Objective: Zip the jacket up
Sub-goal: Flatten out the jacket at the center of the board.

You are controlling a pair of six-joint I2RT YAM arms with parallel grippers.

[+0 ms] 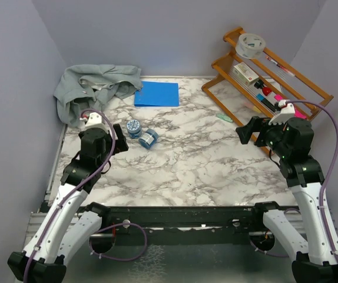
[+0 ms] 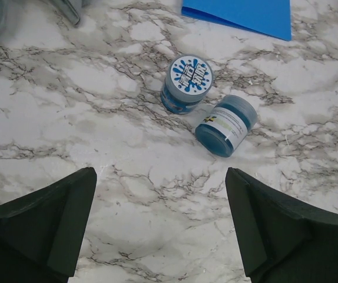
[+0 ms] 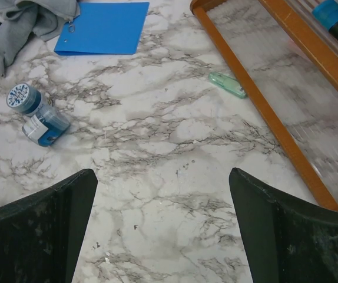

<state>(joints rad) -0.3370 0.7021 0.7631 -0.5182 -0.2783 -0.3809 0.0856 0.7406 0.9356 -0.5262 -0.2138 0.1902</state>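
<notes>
Two blue jars: upright jar (image 2: 186, 82), splash-logo lid lettering illegible; toppled jar (image 2: 225, 127), label too small to read. One jacket (image 1: 92, 88), crumpled in the far-left corner of the table (image 1: 204, 171), zipper indistinguishable, just beside one blue pad (image 1: 156, 94). One wooden rack (image 1: 269, 76), contents unclear. Left gripper (image 2: 160, 174) and right gripper (image 3: 162, 172): fingers spread wide, grasping nothing.

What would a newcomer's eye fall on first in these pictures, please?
The crumpled grey jacket heaped in the far left corner, a blue folder lying flat beside it. Two small blue jars sit together near the left gripper, and a wooden rack stands along the right.
</notes>
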